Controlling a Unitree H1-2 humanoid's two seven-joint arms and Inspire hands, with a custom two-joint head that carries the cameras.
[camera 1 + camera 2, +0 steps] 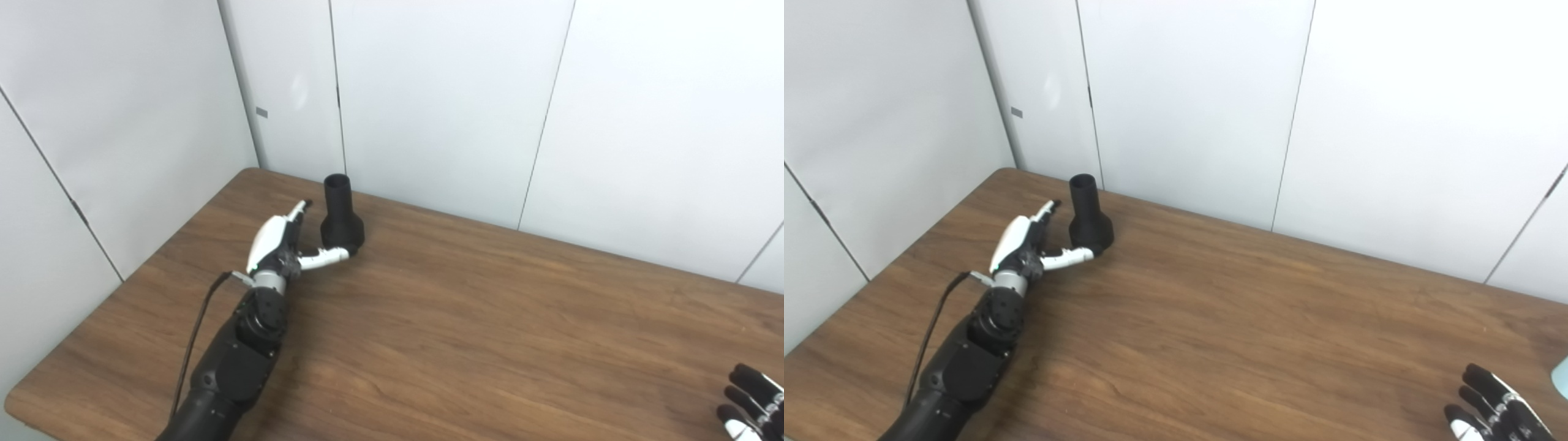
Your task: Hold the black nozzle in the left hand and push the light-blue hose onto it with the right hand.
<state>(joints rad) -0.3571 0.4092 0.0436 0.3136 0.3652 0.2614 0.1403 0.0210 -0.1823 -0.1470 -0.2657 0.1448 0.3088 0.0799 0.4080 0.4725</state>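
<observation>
Reaching toward the far left corner of the table [465, 343], I have my left hand [278, 242] spread beside the black nozzle [340, 214]. The nozzle stands upright on its wide base near the wall, narrow mouth up, which I judge suits it well: the collar where the hose must go is left free, and the broad lower body is there for me to take hold of. My left hand comes at it from the near left side, low to the tabletop, so that the fingers can go round the body and not the neck.

That hand is wide open and holds nothing. The thumb [327, 257] stretches out to the right and its tip touches, or all but touches, the nozzle's base; the fingers [298, 211] point up past the left of the neck, just apart from it.

My right hand [1488, 410] waits at the near right corner, only partly in view, fingers apart and holding nothing. A sliver of pale blue [1562, 370] shows at the right edge; I take it for the hose, though too little shows to be sure.
</observation>
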